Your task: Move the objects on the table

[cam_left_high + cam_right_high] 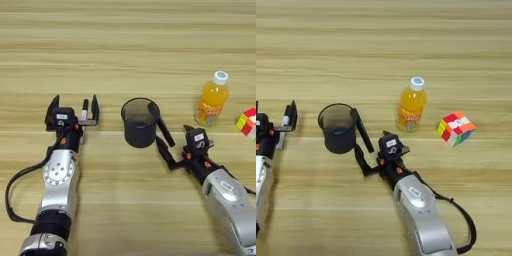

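Note:
A dark grey translucent cup [139,125] stands upright mid-table. A black marker [162,127] lies on the table just right of it, its far end seen through the cup's wall. My right gripper [174,142] is open just right of the cup, with the marker's near end between its fingers. My left gripper [73,107] is open to the left of the cup. A white marker with a black cap [83,116] lies between its fingers, close to the right one. An orange-juice bottle [411,107] stands upright right of the cup, and to its right sits a puzzle cube [455,127].
The wooden table [125,45] fills the view. Both forearms reach in from the near edge, and a black cable [10,195] loops beside the left arm.

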`<state>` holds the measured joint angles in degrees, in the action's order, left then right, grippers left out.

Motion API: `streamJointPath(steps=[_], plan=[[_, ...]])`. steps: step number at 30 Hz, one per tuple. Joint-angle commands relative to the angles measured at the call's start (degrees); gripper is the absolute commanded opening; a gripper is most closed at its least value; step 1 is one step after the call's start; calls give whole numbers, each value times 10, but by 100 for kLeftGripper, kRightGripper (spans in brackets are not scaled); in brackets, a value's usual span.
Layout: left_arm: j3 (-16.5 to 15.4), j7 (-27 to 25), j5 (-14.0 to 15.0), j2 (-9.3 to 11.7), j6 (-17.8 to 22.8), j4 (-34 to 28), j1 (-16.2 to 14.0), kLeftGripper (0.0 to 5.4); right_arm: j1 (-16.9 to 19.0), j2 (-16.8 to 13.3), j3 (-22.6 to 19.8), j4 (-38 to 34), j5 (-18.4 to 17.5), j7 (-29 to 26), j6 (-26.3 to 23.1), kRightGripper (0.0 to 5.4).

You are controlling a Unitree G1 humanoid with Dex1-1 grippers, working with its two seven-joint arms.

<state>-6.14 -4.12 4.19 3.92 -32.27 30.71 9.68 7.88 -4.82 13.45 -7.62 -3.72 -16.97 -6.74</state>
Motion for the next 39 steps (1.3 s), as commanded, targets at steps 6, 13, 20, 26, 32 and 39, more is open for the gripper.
streamJointPath(steps=[6,13,20,26,32,39], plan=[[-1,5,-7,1,1,13,3,540,22,-33,43,-44,6,-54,46,538],[-2,7,-9,2,-2,24,6,540,8,-21,35,-22,-11,-51,65,538],[0,9,-11,1,-4,29,7,540,-39,1,42,34,23,-24,79,538],[0,10,-11,0,-5,30,7,540,-67,13,50,68,29,-25,86,538],[0,10,-11,0,-5,31,7,540,-101,26,48,110,26,-28,92,538],[0,9,-10,0,-6,30,6,540,-136,42,43,164,33,-20,108,538]])
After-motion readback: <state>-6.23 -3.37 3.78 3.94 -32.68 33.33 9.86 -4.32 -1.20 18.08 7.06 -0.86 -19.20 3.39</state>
